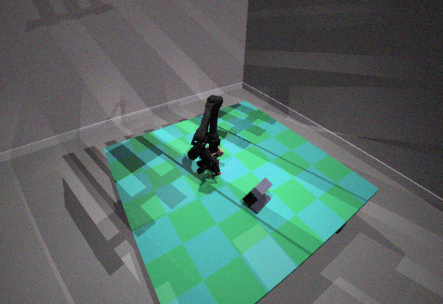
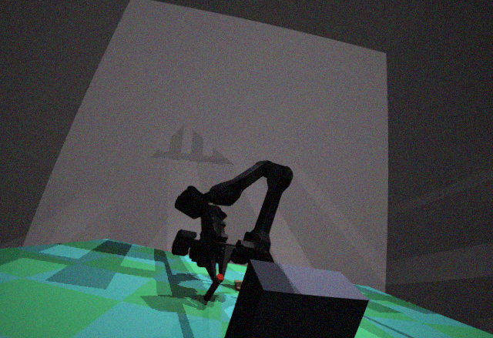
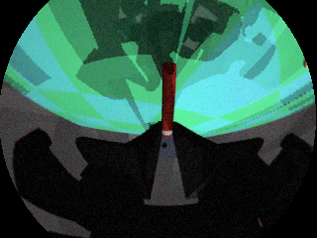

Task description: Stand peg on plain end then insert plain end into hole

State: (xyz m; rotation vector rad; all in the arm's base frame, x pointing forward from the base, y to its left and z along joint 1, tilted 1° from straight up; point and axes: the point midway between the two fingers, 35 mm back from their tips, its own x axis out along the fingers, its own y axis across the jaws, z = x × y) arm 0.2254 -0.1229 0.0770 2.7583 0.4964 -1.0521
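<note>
The red peg (image 1: 219, 173) (image 2: 212, 289) (image 3: 168, 96) is held near its white-banded end. In the exterior view it slants down from the fingertips, its plain end low over the table; whether that end touches the table I cannot tell. In the wrist view the white band (image 3: 167, 133) is between the fingers, and the peg sticks out beyond them. My gripper (image 1: 216, 172) (image 2: 219, 274) (image 3: 166, 124) is shut on the peg. The dark grey sloped panel (image 1: 264, 185) (image 2: 314, 280) stands apart from the gripper and peg. Its hole does not show.
The checkered green and cyan table top (image 1: 193, 218) (image 2: 48, 310) carries the arm and the panel block. A small orange-brown thing (image 1: 217, 151) (image 2: 237, 285) lies by the arm's base. Dark shadows cross the table around the gripper.
</note>
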